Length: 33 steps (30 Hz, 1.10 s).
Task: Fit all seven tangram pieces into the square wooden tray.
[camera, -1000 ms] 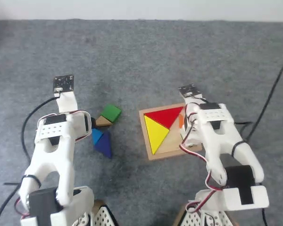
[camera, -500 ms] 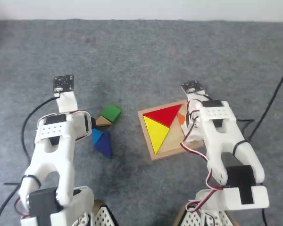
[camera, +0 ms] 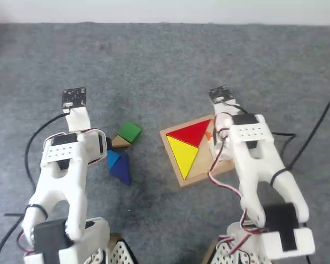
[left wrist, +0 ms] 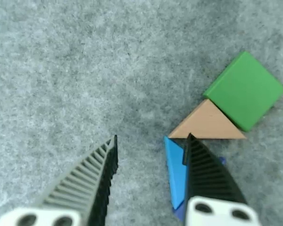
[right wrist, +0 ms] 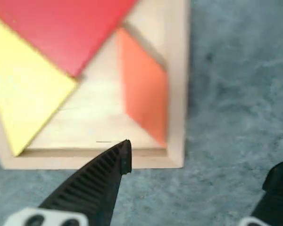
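Note:
The square wooden tray [camera: 202, 168] lies right of centre and holds a red triangle [camera: 190, 134], a yellow triangle [camera: 184, 154] and an orange parallelogram [right wrist: 144, 89]. My right gripper [right wrist: 203, 162] is open, one finger over the tray's rim [right wrist: 177, 70] and the other outside it above the carpet. Left of the tray lie a green square [camera: 129, 132], a tan triangle [camera: 120, 142], a light blue triangle [camera: 113, 158] and a dark blue triangle [camera: 121, 172]. My left gripper [left wrist: 151, 146] is open beside them, one finger over the light blue triangle [left wrist: 174, 169].
Everything rests on grey carpet [camera: 165, 66], with free room at the back and between the loose pieces and the tray. Black cables [camera: 313, 129] trail at the right, and another runs along the left arm.
The right arm has edged forward, away from its base, over the tray's right side. The tray has shifted slightly left and turned a little. The left arm has not moved.

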{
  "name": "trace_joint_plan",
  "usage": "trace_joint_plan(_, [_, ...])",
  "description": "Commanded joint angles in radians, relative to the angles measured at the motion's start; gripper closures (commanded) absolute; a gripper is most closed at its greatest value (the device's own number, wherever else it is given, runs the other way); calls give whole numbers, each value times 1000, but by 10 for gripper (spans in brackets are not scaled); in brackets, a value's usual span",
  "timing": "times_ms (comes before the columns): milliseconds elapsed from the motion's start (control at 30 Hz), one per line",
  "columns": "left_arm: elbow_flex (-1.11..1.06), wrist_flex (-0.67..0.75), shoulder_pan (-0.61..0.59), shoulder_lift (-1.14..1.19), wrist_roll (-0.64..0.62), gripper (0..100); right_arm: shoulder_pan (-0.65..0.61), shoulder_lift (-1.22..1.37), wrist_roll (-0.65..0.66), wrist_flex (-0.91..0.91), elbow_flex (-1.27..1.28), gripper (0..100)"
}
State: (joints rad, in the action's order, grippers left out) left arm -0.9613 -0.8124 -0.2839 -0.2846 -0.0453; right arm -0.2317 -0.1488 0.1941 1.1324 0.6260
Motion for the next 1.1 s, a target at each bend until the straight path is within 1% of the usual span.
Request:
trace_joint_plan(0, [10,5,5,-8,12,776,-33,-71,-26,24,-51,564])
trace_joint_plan(100, [10,5,5,-8,12,776,-28,-71,-40,16,-57,564])
trace_joint_plan(300, [8,5,5,-6,12,776,18,-56,-49,-148,-54,564])
trace_joint_plan(533, [8,8,5,-2,12,776,16,122,-43,-193,-84,564])
trace_joint_plan(733, [8,8,3,-2,12,776,15,216,-31,-174,-118,564])
trace_joint_plan(900, [8,8,3,-2,12,776,15,211,-25,-102,-115,564])
trace_joint_plan(1067, [8,9,3,-2,12,776,-5,189,-25,-99,-68,564])
